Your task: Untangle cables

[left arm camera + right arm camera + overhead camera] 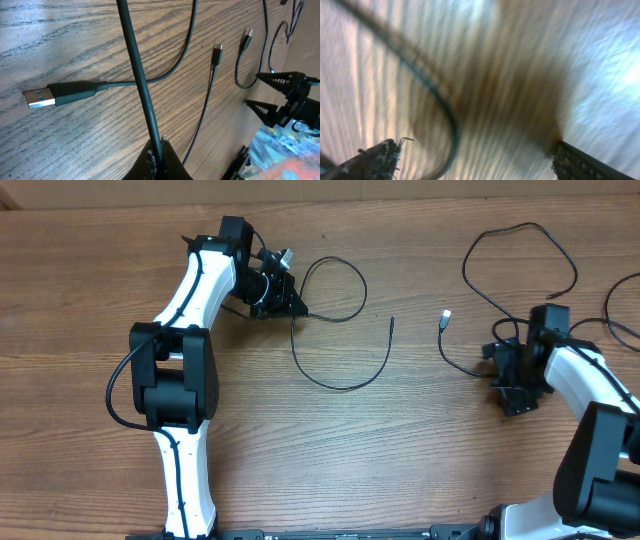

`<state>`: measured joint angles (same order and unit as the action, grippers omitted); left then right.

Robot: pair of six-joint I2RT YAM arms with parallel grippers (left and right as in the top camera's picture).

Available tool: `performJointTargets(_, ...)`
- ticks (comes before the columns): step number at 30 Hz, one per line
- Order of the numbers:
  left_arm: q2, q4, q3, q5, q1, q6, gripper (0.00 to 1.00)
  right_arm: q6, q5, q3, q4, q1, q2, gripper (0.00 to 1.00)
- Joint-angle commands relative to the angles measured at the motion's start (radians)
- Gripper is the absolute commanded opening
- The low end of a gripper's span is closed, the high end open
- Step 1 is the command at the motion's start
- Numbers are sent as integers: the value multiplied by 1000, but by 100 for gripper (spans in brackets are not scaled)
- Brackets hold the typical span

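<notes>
Overhead: left gripper [293, 308] clenched on the looped cable [345, 387] at 11 o'clock; right gripper [505, 378] released beside a second cable [466, 272] at 3 o'clock. Cords look light, limp, slippery; grasp near plugs.

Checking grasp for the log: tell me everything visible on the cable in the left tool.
The cable is a thin, smooth black cord, rubbery-looking. The shut left tool pinches it; it runs straight from the tips out the wrist view's top edge, crossing in front of a strand ending in a silver-tipped USB plug that lies flat on the wooden table. Whether that plug is its own end cannot be told. Overhead, cord at the tool loops once, then sweeps toward mid-table.
</notes>
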<state>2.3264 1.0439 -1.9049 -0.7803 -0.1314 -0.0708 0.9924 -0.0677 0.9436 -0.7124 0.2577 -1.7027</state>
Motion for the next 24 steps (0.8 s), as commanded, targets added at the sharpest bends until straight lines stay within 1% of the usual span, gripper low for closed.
performJointTargets(1, -25, 2, -22, 6, -8, 27, 4, 10, 42, 0, -3, 32, 23, 89)
performJointTargets(3, -25, 2, -22, 6, -8, 27, 4, 10, 49, 0, -2, 37, 23, 87)
performJointTargets(8, -25, -7, -22, 6, -8, 26, 4, 10, 48, 0, 9, 34, 16, 85)
performJointTargets(11, -25, -8, -22, 6, -8, 26, 4, 10, 47, 0, 17, 34, -9, 83)
performJointTargets(16, -25, -8, -22, 6, -8, 26, 4, 10, 8, 0, 51, 34, -63, 83)
performJointTargets(18, -25, -8, -22, 6, -8, 26, 4, 10, -21, 0, 66, 34, -80, 76)
performJointTargets(20, -25, -8, -22, 6, -8, 26, 4, 10, -45, 0, 83, 34, -92, 66)
performJointTargets(21, -25, -8, -22, 6, -8, 26, 4, 10, -47, 0, 88, 34, -94, 59)
performJointTargets(22, -25, -8, -22, 6, -8, 26, 4, 10, -47, 0, 92, 32, -94, 43)
performJointTargets(23, -25, -8, -22, 6, -8, 26, 4, 10, -47, 0, 96, 32, -94, 37)
performJointTargets(24, -25, -8, -22, 6, -8, 27, 4, 10, -47, 0, 97, 32, -94, 29)
